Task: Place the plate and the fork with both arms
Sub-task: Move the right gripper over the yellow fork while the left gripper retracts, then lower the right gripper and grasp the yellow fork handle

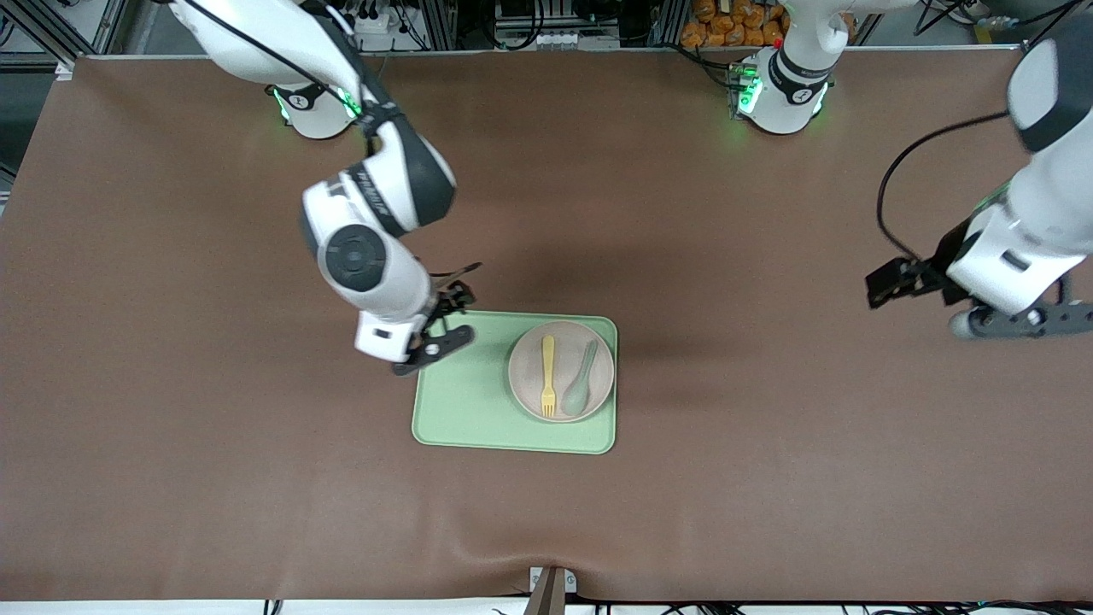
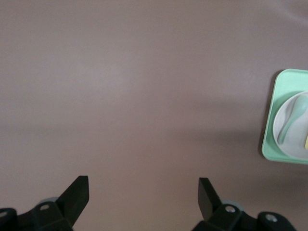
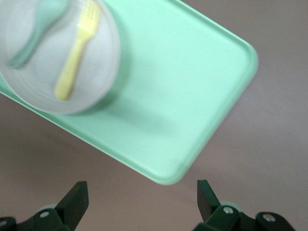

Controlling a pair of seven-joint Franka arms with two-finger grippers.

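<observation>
Right gripper (image 1: 440, 329) hangs wide open and empty over the tray (image 1: 465, 401) corner; left gripper (image 1: 982, 303) waits, open, over bare table; plate (image 1: 561, 371) sits on the tray, fork (image 1: 547, 376) in it beside the spoon (image 1: 581, 380); approach step, I judge; next I must descend on the fork.

A robotics lab; two white arms (image 1: 376, 222) are mounted on a brown-covered table (image 1: 171, 384); aluminium framing (image 1: 51, 30), cables (image 1: 529, 17) and equipment line its edge by the bases.

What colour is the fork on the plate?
Pale yellow fork on the off-white plate; clearest in the right wrist view.
</observation>
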